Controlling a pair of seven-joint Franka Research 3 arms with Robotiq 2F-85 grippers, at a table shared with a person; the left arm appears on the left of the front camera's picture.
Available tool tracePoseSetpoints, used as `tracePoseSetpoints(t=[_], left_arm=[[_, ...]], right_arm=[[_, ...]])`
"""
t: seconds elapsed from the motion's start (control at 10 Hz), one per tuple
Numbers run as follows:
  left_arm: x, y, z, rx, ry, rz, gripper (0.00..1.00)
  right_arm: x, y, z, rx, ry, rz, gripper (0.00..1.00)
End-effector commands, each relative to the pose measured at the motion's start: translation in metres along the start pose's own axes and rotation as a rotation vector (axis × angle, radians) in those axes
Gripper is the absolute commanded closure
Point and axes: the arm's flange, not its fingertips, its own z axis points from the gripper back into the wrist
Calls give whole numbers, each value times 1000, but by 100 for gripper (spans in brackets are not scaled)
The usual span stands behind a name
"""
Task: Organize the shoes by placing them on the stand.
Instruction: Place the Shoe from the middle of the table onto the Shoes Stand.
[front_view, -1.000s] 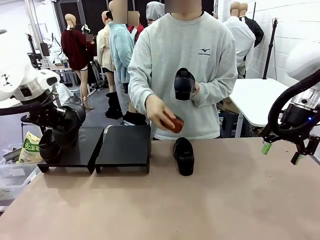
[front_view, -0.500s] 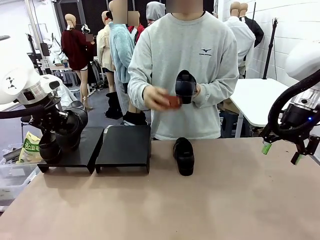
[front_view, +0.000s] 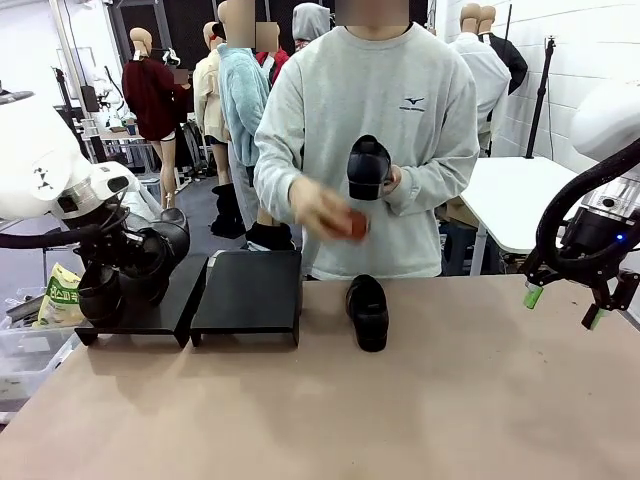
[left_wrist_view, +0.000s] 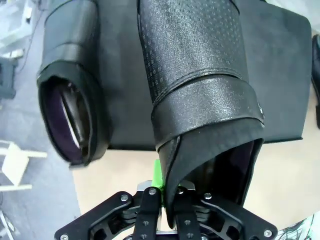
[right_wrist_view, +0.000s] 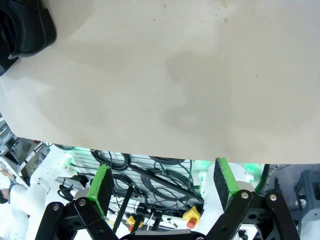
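Table (front_view: 450, 400): shared with a person (front_view: 370, 110) standing at its far side.
Stand (front_view: 250, 290): set at the table's far left. Its right platform is bare and its left one is being filled.
Left gripper (left_wrist_view: 167, 195): clamped shut on the heel collar of the held shoe (left_wrist_view: 195, 65). Over the last second this shoe has been carried slightly rightward and lower over the left platform. Whether it touches the platform yet cannot be told.
Right gripper (front_view: 563, 306): fingers spread apart with nothing between them, hung above the table's right side and unmoved over the last second.
Placed shoe (left_wrist_view: 75, 100): laid on the left platform just beside the held shoe, its opening turned toward the wrist camera.
Shoe on the table (front_view: 368, 312): left where it was, near the middle and just right of the stand.
Shoe in the person's hand (front_view: 368, 168): held up at chest height.
Red object (front_view: 355, 225): gripped in the person's other hand and raised from just above the table to near that shoe. Its purpose cannot be told.
Progress: one shoe is stowed and a second is judged close to release. Two more remain to be placed.
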Motion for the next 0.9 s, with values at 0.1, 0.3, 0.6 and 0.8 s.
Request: tracePoseSetpoints(t=[0.1,0.3,0.6,0.8], left_arm=[[19,20,-14,-58,23,-23,100],[23,26,-26,-89,39,-1,100],[22,34,-39,-106,12,45,100],[20,41,-46,-91,13,64,100]], right_arm=[[-2,-1,-1,-18,-1,-10,0],[-2,-1,-1,-18,-1,-10,0],[-2,-1,-1,-18,-1,-10,0],[-2,-1,-1,-18,-1,-10,0]])
